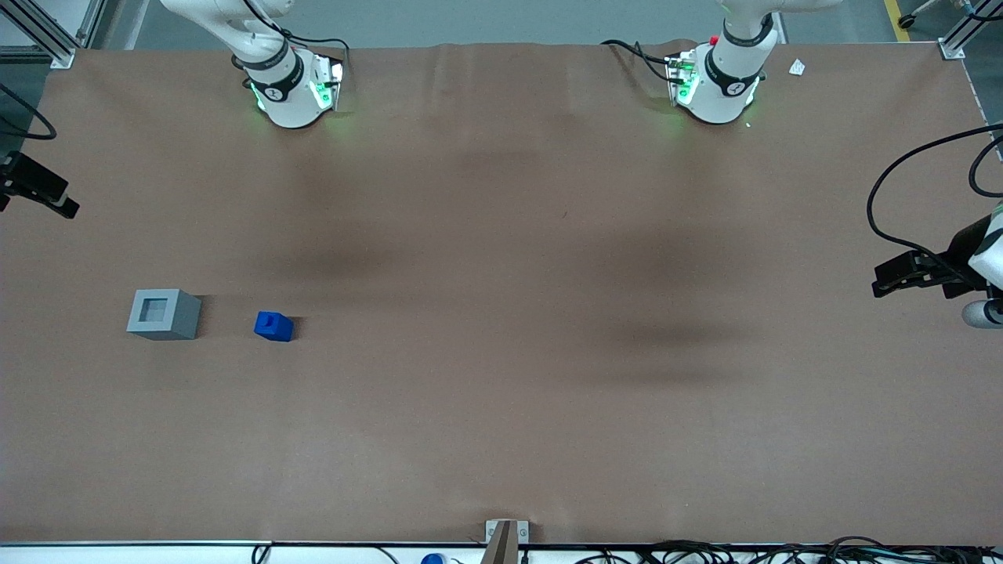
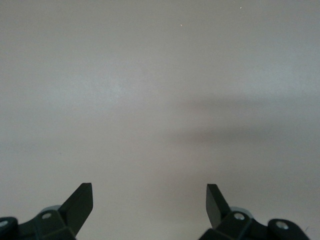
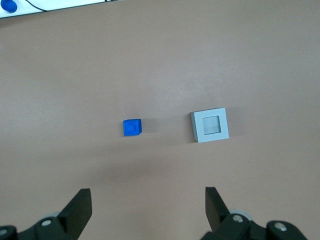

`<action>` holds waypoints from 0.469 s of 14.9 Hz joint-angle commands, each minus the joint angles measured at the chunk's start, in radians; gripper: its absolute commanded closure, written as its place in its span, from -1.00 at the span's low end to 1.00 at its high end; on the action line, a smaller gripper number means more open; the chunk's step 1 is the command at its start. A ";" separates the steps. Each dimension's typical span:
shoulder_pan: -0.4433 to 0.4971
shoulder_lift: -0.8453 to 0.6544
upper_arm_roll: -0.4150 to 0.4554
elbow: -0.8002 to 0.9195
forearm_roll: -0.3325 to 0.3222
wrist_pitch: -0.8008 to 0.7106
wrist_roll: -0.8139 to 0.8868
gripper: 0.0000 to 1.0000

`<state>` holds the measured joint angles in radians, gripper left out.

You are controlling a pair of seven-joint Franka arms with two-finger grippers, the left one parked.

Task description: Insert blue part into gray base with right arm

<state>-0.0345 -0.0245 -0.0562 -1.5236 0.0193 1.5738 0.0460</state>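
Note:
The blue part lies on the brown table, stud face up, toward the working arm's end. It also shows in the right wrist view. The gray base stands beside it, a short gap apart, with its square recess facing up; it too shows in the right wrist view. My right gripper hangs high above the table, farther from the front camera than both blocks. Its fingers are wide apart and hold nothing. In the front view only a black part of it shows at the picture's edge.
The brown table stretches wide around the two blocks. A metal bracket and cables sit at the table's front edge, with a small blue round object there. A small white scrap lies near the parked arm's base.

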 commanded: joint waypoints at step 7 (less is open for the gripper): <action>0.013 0.003 0.003 0.008 -0.010 -0.031 0.008 -1.00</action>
<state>-0.0264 -0.0241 -0.0538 -1.5226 0.0193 1.5554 0.0462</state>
